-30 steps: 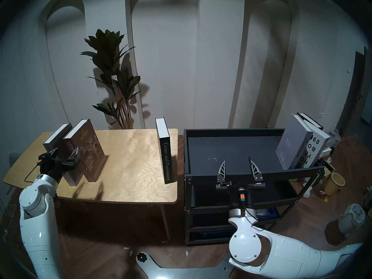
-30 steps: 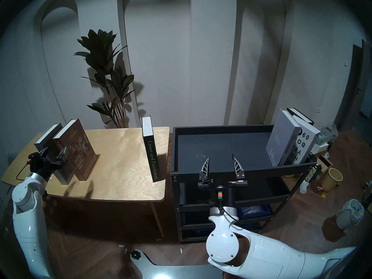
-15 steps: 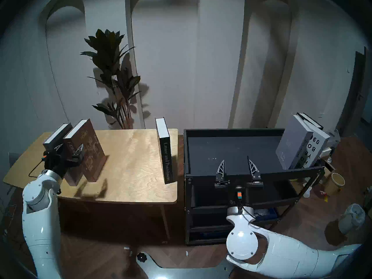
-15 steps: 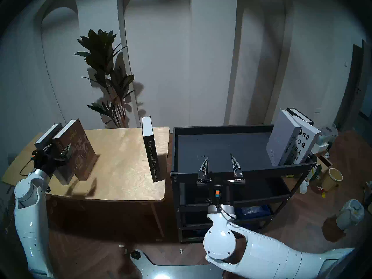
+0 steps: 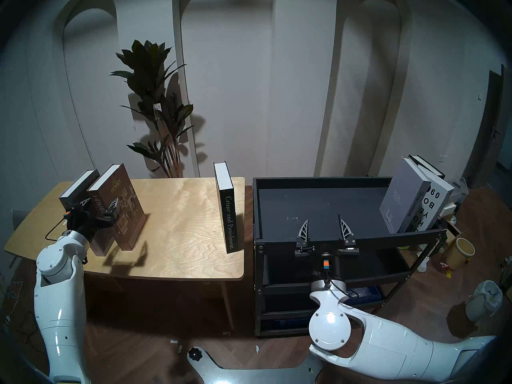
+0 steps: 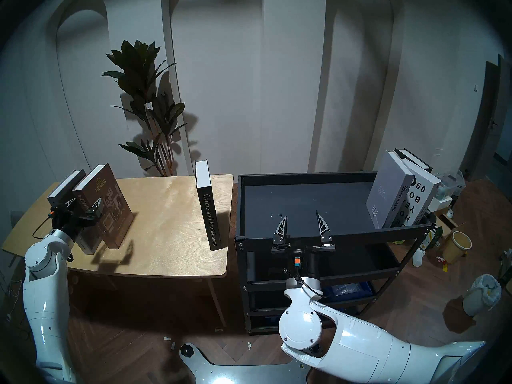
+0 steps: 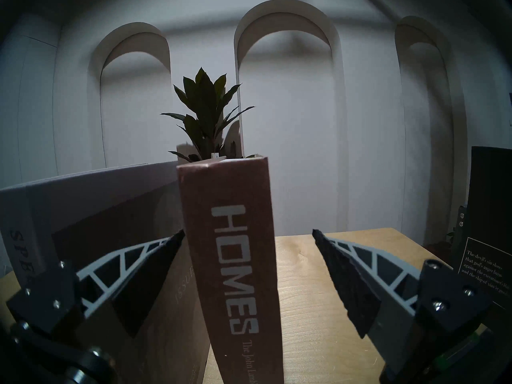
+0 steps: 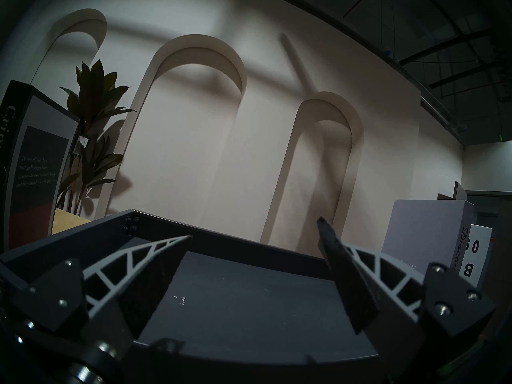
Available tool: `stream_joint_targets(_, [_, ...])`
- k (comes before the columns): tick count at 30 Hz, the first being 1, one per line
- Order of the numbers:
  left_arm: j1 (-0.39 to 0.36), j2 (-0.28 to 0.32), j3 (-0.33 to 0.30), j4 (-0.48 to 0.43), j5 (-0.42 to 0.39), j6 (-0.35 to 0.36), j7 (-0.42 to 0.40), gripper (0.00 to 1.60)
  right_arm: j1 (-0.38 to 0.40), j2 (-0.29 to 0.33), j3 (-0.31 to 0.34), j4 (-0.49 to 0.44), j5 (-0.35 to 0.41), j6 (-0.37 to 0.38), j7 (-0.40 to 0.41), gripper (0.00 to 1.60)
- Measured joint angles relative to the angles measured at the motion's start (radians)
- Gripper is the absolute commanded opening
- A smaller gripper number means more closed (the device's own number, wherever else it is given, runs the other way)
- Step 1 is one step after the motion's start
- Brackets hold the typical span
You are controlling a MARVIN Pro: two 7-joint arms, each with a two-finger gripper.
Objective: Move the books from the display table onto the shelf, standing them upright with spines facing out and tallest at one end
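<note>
The left gripper (image 5: 99, 202) has its fingers wide on both sides of the brown book (image 5: 116, 206), which stands on the wooden surface (image 5: 180, 222). The right gripper (image 5: 322, 222) has wide, empty fingers over the black shelf (image 5: 318, 181). Three books (image 5: 410, 197) lean there.

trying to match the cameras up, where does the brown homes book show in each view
Head stereo left: brown Homes book, left on the table.
Head stereo right: same place.
Left wrist: centre, spine facing the camera.
Right wrist: not in view.
Shared landmark: the potted plant.
</note>
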Motion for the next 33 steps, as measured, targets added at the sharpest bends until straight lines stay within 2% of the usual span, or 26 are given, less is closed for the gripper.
stream_joint_targets(7, [-0.050, 0.025, 0.024, 0.054, 0.013, -0.008, 0.001, 1.60, 0.011, -0.014, 0.001, 0.023, 0.007, 0.000, 0.005, 1.60])
stream_joint_targets(15, [-0.079, 0.046, 0.011, 0.059, 0.001, -0.011, -0.011, 1.60, 0.019, -0.029, -0.004, 0.034, 0.002, 0.000, 0.008, 1.60])
stream_joint_targets(16, [-0.080, 0.048, 0.009, 0.059, -0.002, -0.011, -0.014, 1.42, 0.020, -0.030, -0.005, 0.034, 0.001, 0.000, 0.008, 1.60])
stream_joint_targets(17, [-0.081, 0.049, 0.004, 0.059, -0.009, -0.010, -0.020, 0.64, 0.021, -0.032, -0.007, 0.034, -0.001, 0.000, 0.008, 1.60])
stream_joint_targets(18, [-0.081, 0.050, 0.002, 0.058, -0.013, -0.009, -0.024, 0.36, 0.021, -0.033, -0.008, 0.034, -0.002, 0.000, 0.008, 1.60])
stream_joint_targets(19, [-0.081, 0.050, -0.002, 0.056, -0.020, -0.006, -0.029, 0.00, 0.021, -0.033, -0.010, 0.033, -0.004, 0.001, 0.006, 1.60])
stream_joint_targets(26, [-0.056, 0.040, -0.022, 0.025, -0.058, 0.025, -0.066, 0.00, 0.009, -0.024, -0.011, -0.001, -0.014, 0.002, -0.021, 1.60])
stream_joint_targets(33, [-0.008, 0.004, -0.032, -0.050, -0.087, 0.052, -0.093, 0.00, -0.020, 0.006, -0.010, -0.037, -0.024, 0.001, -0.052, 1.60])
